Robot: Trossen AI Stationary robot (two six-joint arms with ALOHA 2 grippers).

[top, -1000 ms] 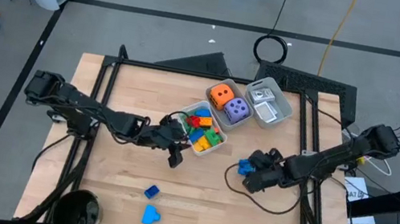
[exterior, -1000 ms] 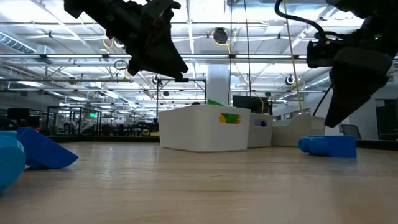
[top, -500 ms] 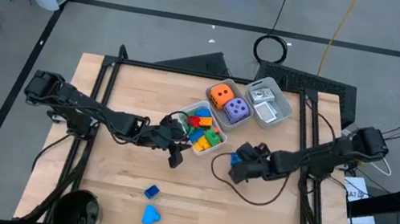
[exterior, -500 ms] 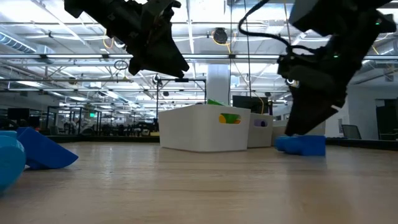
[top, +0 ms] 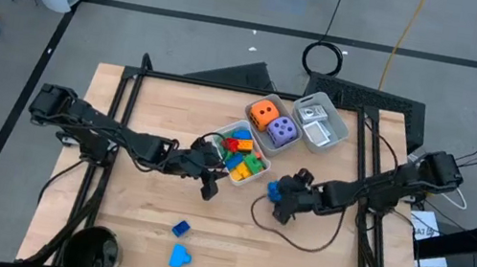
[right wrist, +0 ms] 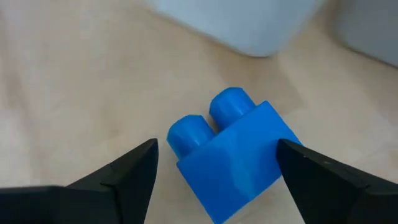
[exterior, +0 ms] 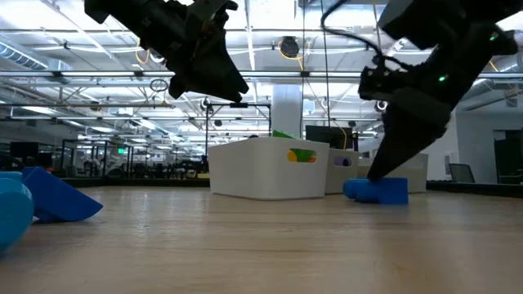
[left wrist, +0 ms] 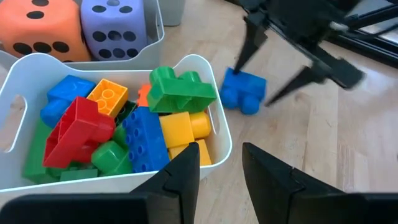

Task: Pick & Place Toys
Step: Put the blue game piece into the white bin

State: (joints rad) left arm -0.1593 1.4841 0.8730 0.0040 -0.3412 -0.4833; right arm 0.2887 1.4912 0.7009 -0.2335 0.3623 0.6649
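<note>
blue brick sits between the right gripper's spread fingers

right gripper (right wrist: pixel 214 171) open astride the blue brick (right wrist: pixel 233 149) at frame centre, studs pointing away; left gripper (left wrist: pixel 221 165) empty, jaws narrowly parted.

Bright, even overhead light; soft shadows, right wrist view's background blurred.

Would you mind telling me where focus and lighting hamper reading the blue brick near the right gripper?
Right wrist view: the blue brick is fairly sharp, but the white tray behind it is blurred. Low view: the right gripper is a backlit silhouette against bright ceiling lights, and the blue pieces nearest the camera look soft. High view: lighting is even, though the arm partly hides the brick.
</note>
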